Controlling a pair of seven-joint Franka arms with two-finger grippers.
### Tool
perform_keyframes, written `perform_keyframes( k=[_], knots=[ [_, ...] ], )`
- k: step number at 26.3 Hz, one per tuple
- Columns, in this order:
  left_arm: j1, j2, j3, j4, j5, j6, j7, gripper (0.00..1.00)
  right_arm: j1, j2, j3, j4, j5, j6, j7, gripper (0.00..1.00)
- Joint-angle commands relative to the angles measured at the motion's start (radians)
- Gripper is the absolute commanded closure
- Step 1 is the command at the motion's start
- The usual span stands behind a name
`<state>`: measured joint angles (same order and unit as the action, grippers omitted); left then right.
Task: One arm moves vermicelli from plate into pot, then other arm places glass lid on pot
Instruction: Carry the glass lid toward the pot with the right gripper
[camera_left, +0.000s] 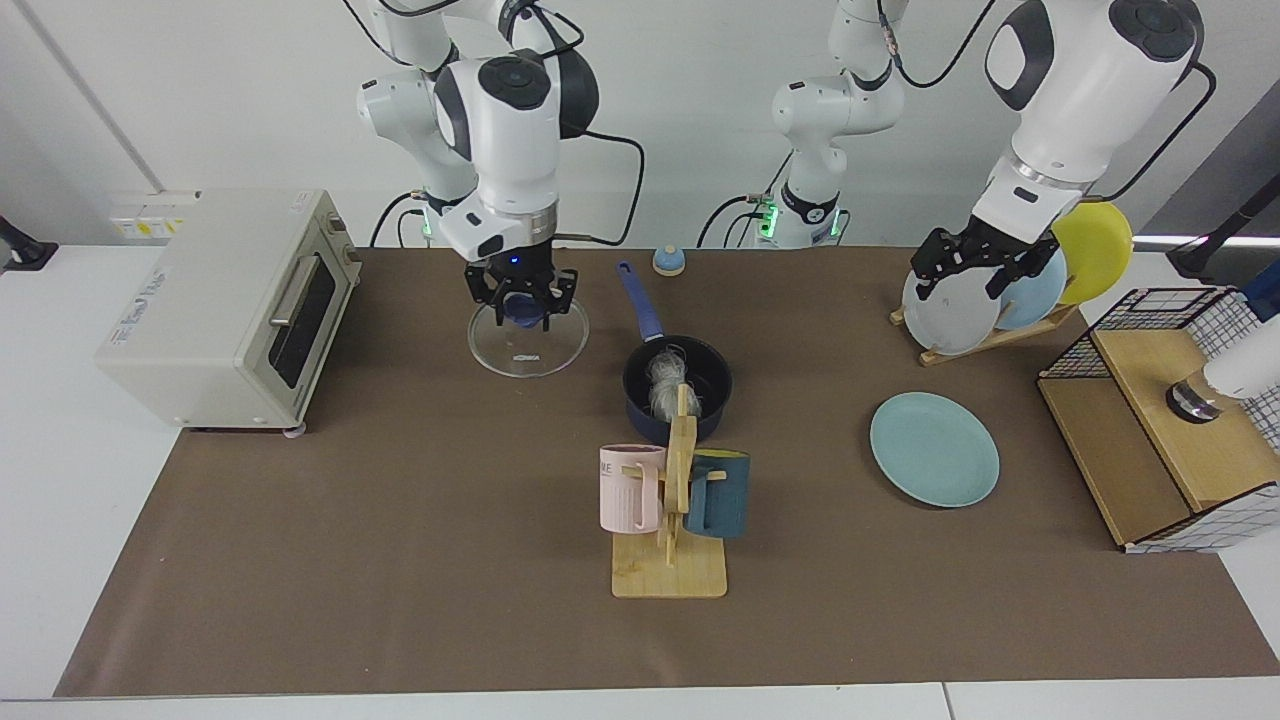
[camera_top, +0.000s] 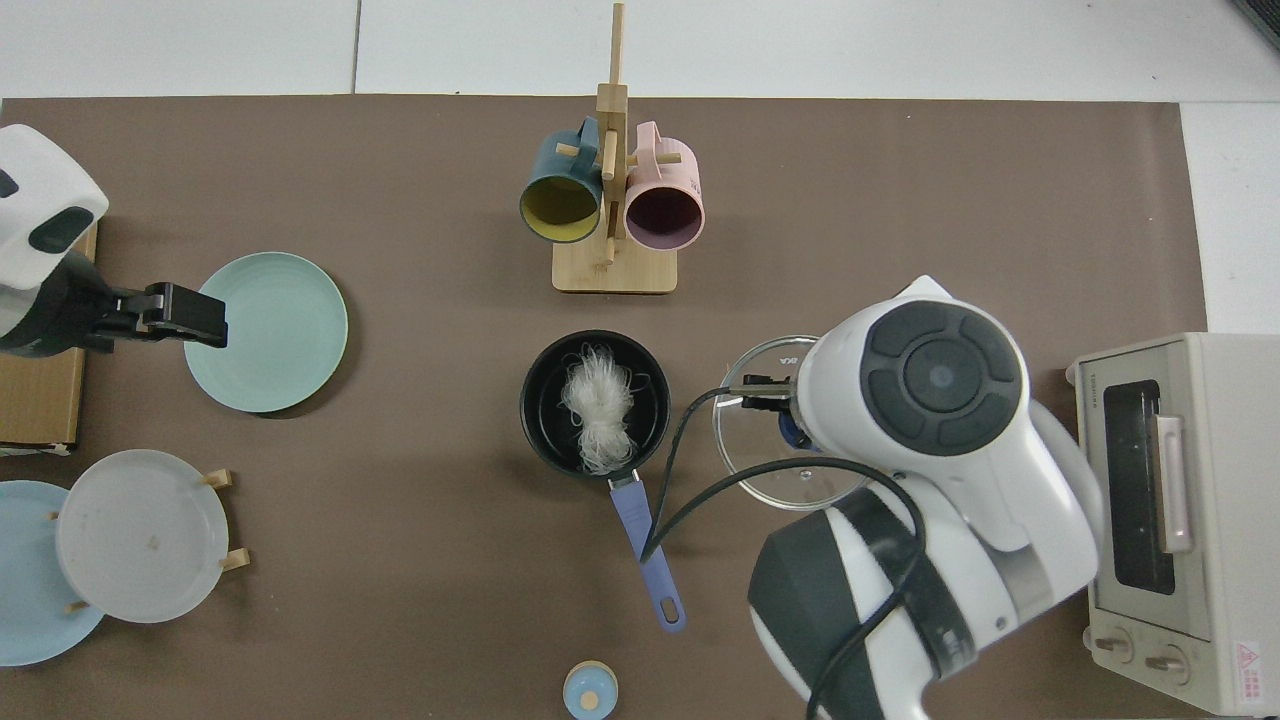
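Observation:
The glass lid hangs in the air left of the pot in the facing view, with my right gripper shut on its blue knob. From above, the glass lid is beside the pot's rim, partly under the right arm's wrist. The dark navy pot holds the white vermicelli. The teal-green plate lies bare. My left gripper waits open, raised in front of the plate rack, with nothing in it.
A wooden mug rack with a pink and a dark teal mug stands just in front of the pot. A toaster oven sits at the view's left, a plate rack and a wire-sided wooden box at its right.

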<state>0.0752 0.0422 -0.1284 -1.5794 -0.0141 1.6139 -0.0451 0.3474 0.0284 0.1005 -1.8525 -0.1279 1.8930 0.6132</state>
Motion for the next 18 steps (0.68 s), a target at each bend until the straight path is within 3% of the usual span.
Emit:
perform_keyframes(
  k=[1,11,15,18],
  knots=[
    [0.005,-0.022,0.0,-0.027,-0.012,0.029,-0.042,0.0,0.031,0.002,-0.002,0.001,0.001,0.034,0.063,1.0],
    [0.005,-0.024,-0.004,-0.024,-0.004,0.012,-0.041,0.0,0.179,0.22,-0.004,0.194,-0.002,0.032,0.184,1.0],
    [0.005,-0.024,-0.005,-0.024,-0.004,0.011,-0.041,0.0,0.205,0.339,-0.007,0.341,-0.025,0.018,0.215,1.0],
    [0.005,-0.024,-0.005,-0.024,-0.004,0.011,-0.041,0.0,0.213,0.393,-0.01,0.398,-0.03,0.02,0.221,1.0]
  ],
)
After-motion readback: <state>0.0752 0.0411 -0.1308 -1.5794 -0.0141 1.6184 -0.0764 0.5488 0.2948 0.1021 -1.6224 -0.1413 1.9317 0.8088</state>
